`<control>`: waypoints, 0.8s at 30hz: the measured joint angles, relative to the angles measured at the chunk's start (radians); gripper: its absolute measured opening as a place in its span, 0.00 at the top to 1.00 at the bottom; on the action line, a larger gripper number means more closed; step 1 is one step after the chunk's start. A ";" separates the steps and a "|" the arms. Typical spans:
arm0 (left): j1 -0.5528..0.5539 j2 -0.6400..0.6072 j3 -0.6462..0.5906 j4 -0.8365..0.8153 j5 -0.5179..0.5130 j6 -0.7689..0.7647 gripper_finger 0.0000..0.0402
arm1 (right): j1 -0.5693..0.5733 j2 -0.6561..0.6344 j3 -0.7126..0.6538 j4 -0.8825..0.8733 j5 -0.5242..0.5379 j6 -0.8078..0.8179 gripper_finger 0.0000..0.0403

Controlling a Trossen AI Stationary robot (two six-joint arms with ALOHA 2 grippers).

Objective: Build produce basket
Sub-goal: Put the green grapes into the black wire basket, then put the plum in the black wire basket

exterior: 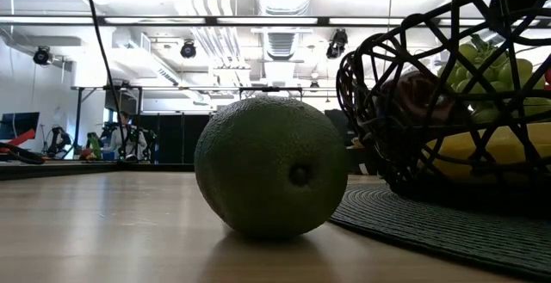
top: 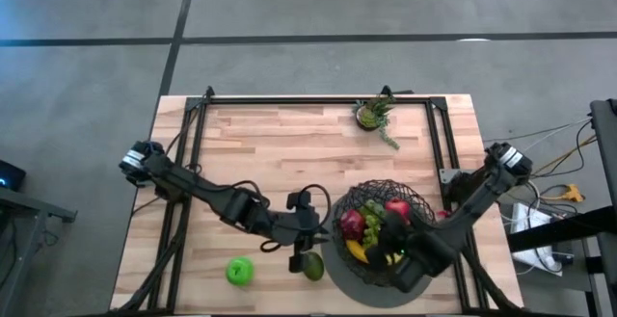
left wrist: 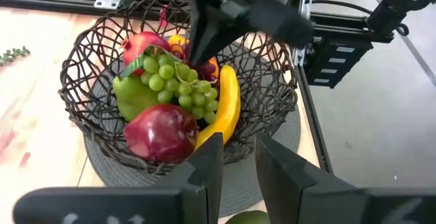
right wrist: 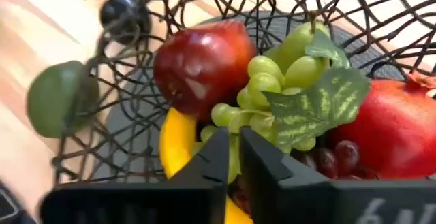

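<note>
- The right gripper hangs inside the basket, its two dark fingers nearly together with only a thin slit between them. Nothing sits in that slit, so it looks empty.
- Just past its tips lie the green grapes with a veined leaf, a red apple to one side, a second red fruit to the other and the yellow banana beneath. My guess is it set a piece down here, or is about to nudge one.
- The left gripper is high over the table just outside the basket, facing it, with a narrow gap between its fingers and nothing held there. The avocado lies on the wood below it, which suggests that fruit is its next pick.
- The basket stands on a flat grey mat near the table's right front. That keeps it within both arms' reach.
- A green apple sits apart on the wood to the left, still outside the basket. A potted plant stands at the far edge.
- In the overhead view the right arm covers part of the basket's contents. In the low view a green fruit fills the foreground, the basket is cut off at the edge, and neither gripper's tips are clear.
</note>
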 joint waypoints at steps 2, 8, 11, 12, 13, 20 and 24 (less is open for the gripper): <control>-0.003 0.000 0.000 0.000 0.000 0.000 0.83 | -0.017 -0.001 -0.021 0.024 -0.022 -0.019 0.97; -0.021 0.000 0.000 0.001 -0.001 -0.001 0.83 | -0.030 0.000 -0.099 0.117 -0.061 -0.038 0.98; -0.026 0.000 0.000 0.001 -0.001 -0.001 0.83 | -0.030 0.001 -0.137 0.184 -0.063 -0.037 0.98; -0.026 0.000 0.000 0.001 -0.001 -0.001 0.83 | -0.030 0.001 -0.147 0.206 -0.064 -0.038 0.98; -0.026 0.000 0.000 0.001 -0.001 -0.001 0.83 | -0.030 0.001 -0.155 0.222 -0.064 -0.038 0.98; -0.026 -0.001 0.000 0.001 -0.001 -0.002 0.83 | -0.028 -0.017 -0.136 0.197 -0.076 -0.083 0.98; -0.028 -0.024 0.000 -0.006 -0.001 -0.005 0.83 | -0.015 -0.054 -0.067 0.115 -0.096 -0.100 0.98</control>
